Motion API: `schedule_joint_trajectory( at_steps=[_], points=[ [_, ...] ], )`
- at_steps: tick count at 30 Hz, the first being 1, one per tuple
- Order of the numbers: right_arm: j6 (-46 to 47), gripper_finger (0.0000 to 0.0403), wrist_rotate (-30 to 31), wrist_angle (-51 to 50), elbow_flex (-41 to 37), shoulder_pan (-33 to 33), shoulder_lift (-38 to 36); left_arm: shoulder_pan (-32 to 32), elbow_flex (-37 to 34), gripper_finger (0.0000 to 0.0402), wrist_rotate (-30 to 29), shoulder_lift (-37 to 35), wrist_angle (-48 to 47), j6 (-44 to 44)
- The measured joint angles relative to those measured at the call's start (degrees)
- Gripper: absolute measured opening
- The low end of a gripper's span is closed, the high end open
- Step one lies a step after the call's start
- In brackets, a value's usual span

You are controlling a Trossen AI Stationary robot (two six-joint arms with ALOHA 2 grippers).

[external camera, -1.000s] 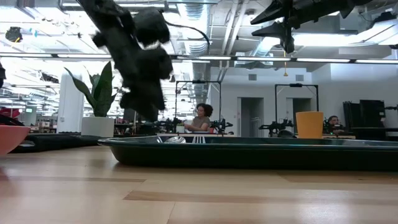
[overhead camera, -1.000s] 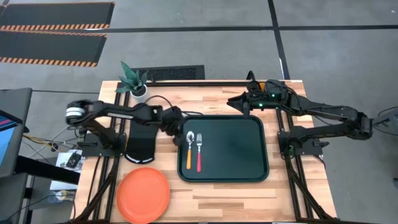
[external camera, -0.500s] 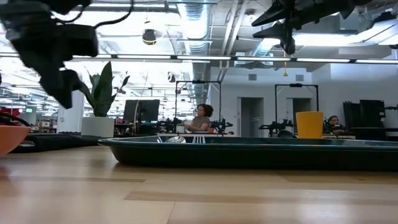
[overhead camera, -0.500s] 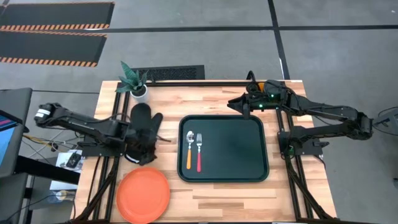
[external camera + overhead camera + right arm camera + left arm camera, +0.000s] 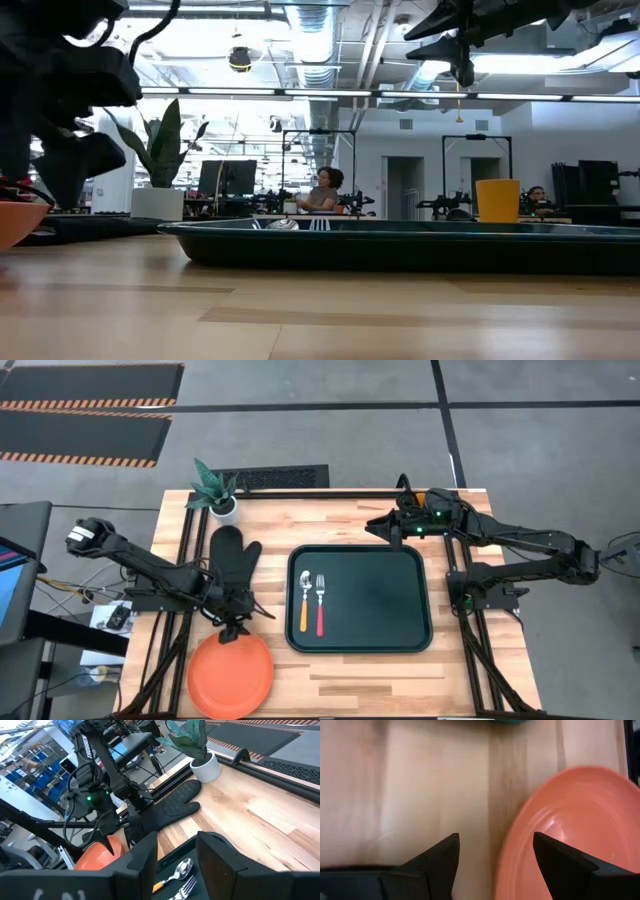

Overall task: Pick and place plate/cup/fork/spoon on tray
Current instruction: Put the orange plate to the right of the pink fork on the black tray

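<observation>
The orange-red plate [image 5: 231, 673] lies flat on the table at the near left. My left gripper [image 5: 236, 627] is open just over the plate's far rim [image 5: 512, 851], one finger over the wood and one over the plate. The spoon [image 5: 304, 600] and fork [image 5: 320, 603] lie side by side on the left part of the tray [image 5: 385, 600]. The cup [image 5: 497, 200] stands beyond the tray in the low view and is hidden in the high view. My right gripper [image 5: 385, 528] is open and empty, high above the tray's far edge.
A black oven mitt [image 5: 231, 563] lies between the tray and the left arm, just beyond the plate. A potted plant [image 5: 217, 493] stands at the far left corner. The tray's right part is bare.
My left gripper has swung from above the spoon at the tray's left part toward the table's left edge, over the oven mitt, then toward the near edge and down to the plate's far rim. Spoon, fork and plate have stayed in place.
</observation>
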Motion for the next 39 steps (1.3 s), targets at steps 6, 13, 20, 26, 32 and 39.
schedule_joint_trajectory(
  at_steps=[6, 13, 20, 26, 32, 39],
  points=[
    [0.0, 0.0158, 0.1, 0.0, 0.0, 0.0, 0.0, -1.2, 0.0, 0.0239, 0.5, 7.7, 4.0, 1.5],
    [0.0, 0.0159, 0.1, -0.1, 0.0, 0.0, 0.0, -1.2, 0.2, 0.0222, 2.6, 13.8, 7.9, 2.2],
    [0.0, 0.0156, 0.1, -0.2, 0.0, 0.0, 0.0, -1.2, 0.2, 0.0087, 3.8, 13.9, 8.1, 2.2],
    [0.0, 0.0155, 0.1, -0.2, 0.0, 0.0, 0.0, -1.4, 0.0, 0.0009, 10.0, 14.0, 8.9, 0.8],
    [0.0, 0.0152, 0.1, -0.3, 0.0, 0.0, 0.0, -1.3, 0.5, 0.0002, 10.8, 14.0, 8.6, -4.7],
    [0.0, 0.0151, 0.1, -1.3, 0.0, 0.0, 0.0, -1.8, 4.5, 0.0001, 11.0, 12.7, 7.5, -18.0]
  ],
)
